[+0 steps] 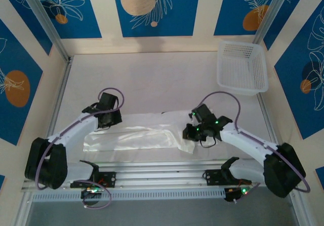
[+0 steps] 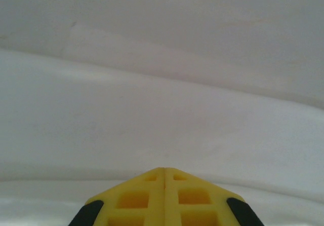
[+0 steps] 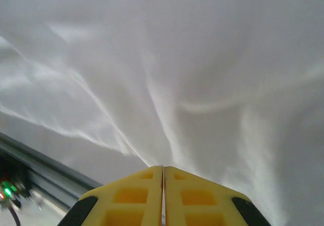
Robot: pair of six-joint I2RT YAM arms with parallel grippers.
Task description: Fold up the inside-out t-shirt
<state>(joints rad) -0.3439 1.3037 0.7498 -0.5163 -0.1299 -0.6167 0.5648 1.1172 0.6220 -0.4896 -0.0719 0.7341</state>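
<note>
White table (image 1: 152,79), blue leaf-patterned wall panels (image 1: 76,13), a basket (image 1: 242,68) far right. On the t-shirt (image 1: 136,135), left gripper (image 2: 163,171) jaws together; right gripper (image 3: 162,169) pinches cloth.

Pale table (image 1: 152,84) with t-shirt (image 1: 132,137) near front, lattice basket (image 1: 242,68) far-right.

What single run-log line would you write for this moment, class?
left pincer: shut, at t-shirt left end | right pincer: shut on t-shirt, creases converging at tips | t-shirt: lying on table
</note>
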